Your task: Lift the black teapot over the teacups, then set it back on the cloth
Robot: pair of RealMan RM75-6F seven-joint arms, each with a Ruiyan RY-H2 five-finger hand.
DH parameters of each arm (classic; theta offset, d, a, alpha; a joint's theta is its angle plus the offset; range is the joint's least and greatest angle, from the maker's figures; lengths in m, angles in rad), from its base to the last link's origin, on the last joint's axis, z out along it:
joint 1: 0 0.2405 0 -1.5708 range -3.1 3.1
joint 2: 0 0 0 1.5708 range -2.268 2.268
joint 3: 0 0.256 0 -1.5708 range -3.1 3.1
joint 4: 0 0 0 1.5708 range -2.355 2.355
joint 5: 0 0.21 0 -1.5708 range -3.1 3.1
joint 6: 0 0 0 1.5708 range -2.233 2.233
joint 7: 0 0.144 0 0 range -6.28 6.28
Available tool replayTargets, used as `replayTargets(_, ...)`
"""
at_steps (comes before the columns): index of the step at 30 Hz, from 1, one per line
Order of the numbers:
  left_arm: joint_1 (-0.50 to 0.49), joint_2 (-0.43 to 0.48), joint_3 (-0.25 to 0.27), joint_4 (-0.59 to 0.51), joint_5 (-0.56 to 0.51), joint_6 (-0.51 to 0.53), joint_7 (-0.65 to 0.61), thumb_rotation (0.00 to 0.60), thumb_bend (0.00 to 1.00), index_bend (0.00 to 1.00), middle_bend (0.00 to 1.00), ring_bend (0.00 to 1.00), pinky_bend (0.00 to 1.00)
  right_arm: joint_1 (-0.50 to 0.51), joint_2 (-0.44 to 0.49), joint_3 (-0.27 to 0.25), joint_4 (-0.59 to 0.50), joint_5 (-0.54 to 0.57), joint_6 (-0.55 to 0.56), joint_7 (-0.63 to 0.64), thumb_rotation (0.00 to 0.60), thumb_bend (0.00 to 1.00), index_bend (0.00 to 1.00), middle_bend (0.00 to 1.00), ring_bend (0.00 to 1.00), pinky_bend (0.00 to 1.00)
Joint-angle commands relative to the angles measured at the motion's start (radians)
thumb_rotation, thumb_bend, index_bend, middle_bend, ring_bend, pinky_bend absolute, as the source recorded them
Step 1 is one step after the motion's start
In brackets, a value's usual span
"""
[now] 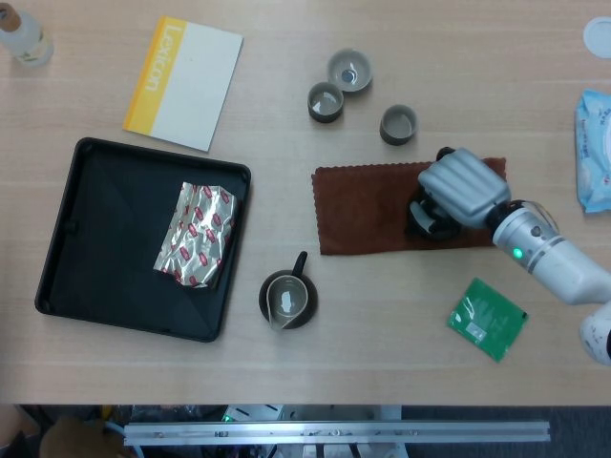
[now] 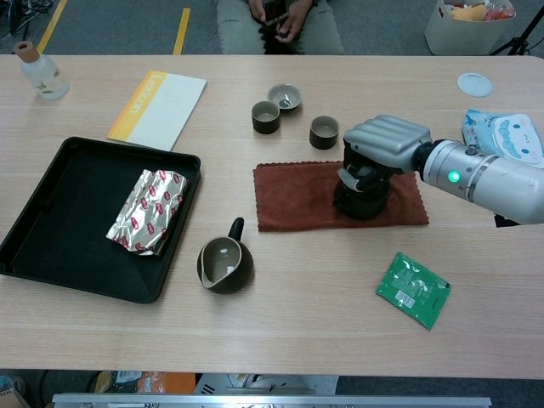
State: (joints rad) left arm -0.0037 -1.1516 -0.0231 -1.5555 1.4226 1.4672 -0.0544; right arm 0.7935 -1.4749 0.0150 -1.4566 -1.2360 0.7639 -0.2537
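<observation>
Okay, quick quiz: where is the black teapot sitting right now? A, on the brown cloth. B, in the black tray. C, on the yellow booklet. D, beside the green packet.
A: the black teapot stands on the brown cloth, with the right robot hand gripping it from above.

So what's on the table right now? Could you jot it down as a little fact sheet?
teapot: black, on the brown cloth, toward its right end
right hand: on top of the teapot, fingers wrapped around it
left hand: not in view
teacups: three, just beyond the cloth
pitcher: dark, in front of the cloth
tray: black, holds a foil packet
green packet: front right
booklet: beyond the tray
</observation>
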Motion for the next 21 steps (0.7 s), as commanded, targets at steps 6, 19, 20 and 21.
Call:
replayTargets(6, -0.002, -0.003, 0.0, 0.0, -0.001, -0.004, 0.005, 0.6, 0.25, 0.15, 0.21, 0.1, 0.07, -0.001, 0.008, -0.004, -0.003, 0.0, -0.015, -0.007, 0.41, 0.55, 0.8, 0.73, 0.69, 0.33)
replayTargets(19, -0.005, -0.005, -0.001, -0.003, -0.002, -0.009, 0.016, 0.6, 0.25, 0.15, 0.21, 0.1, 0.07, -0.008, 0.021, 0.001, 0.001, -0.009, -0.015, 0.013, 0.402, 0.41, 0.71, 0.65, 0.6, 0.32)
replayTargets(20, -0.006, -0.005, -0.001, -0.004, -0.002, -0.01, 0.018, 0.6, 0.25, 0.15, 0.21, 0.1, 0.07, -0.009, 0.021, 0.001, 0.002, -0.01, -0.016, 0.014, 0.4, 0.41, 0.7, 0.64, 0.59, 0.32)
replayTargets(21, -0.006, -0.004, -0.001, -0.005, -0.002, -0.01, 0.019, 0.6, 0.25, 0.15, 0.21, 0.1, 0.07, -0.009, 0.021, 0.001, 0.003, -0.012, -0.017, 0.017, 0.399, 0.41, 0.7, 0.63, 0.59, 0.32)
